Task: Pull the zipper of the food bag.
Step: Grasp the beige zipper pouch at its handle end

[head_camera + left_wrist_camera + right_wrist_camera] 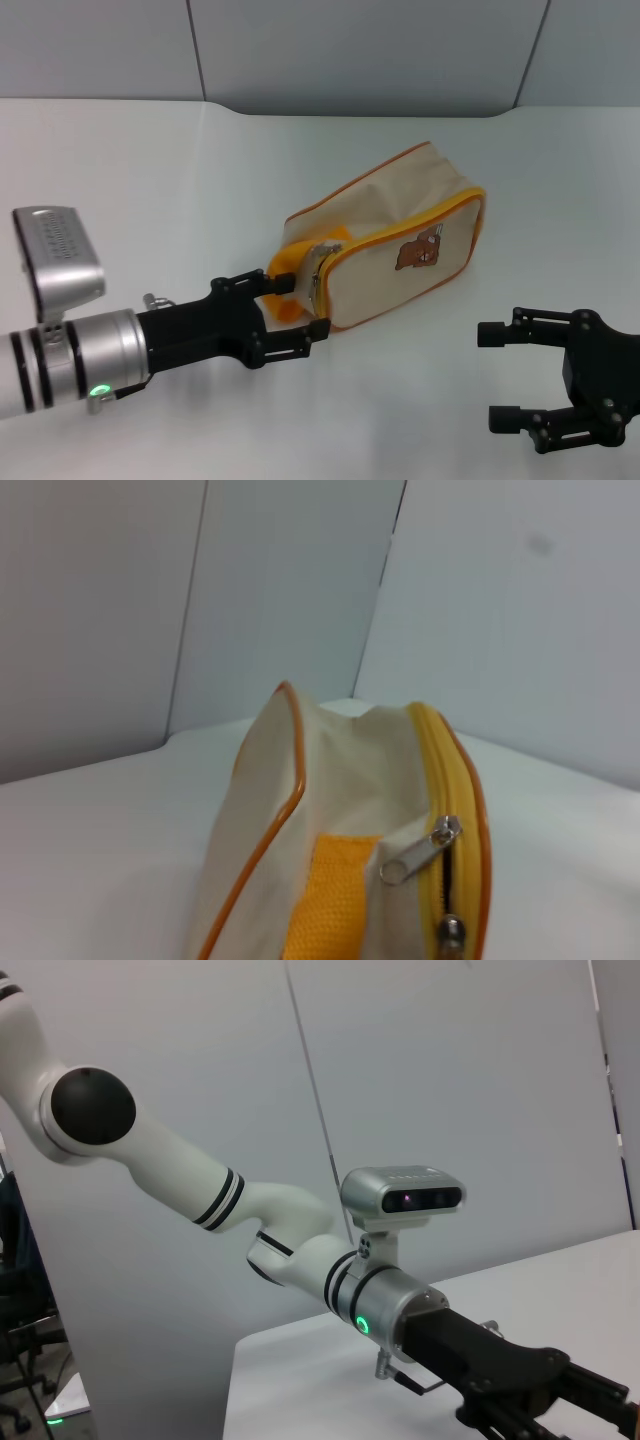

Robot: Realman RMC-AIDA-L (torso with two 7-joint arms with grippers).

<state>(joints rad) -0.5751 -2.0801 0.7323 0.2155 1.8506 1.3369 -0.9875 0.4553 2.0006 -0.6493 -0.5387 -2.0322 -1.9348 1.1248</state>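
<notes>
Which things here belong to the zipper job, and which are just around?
In the job:
- food bag, standing upright
- zipper at the bag's near end
- left gripper, open around that end

Just around:
- right gripper, open, off to the bag's right
- table

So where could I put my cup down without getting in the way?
Bare table left of the bag and behind it. Crowded: the left gripper at the bag's near end, the right gripper open in front.
</notes>
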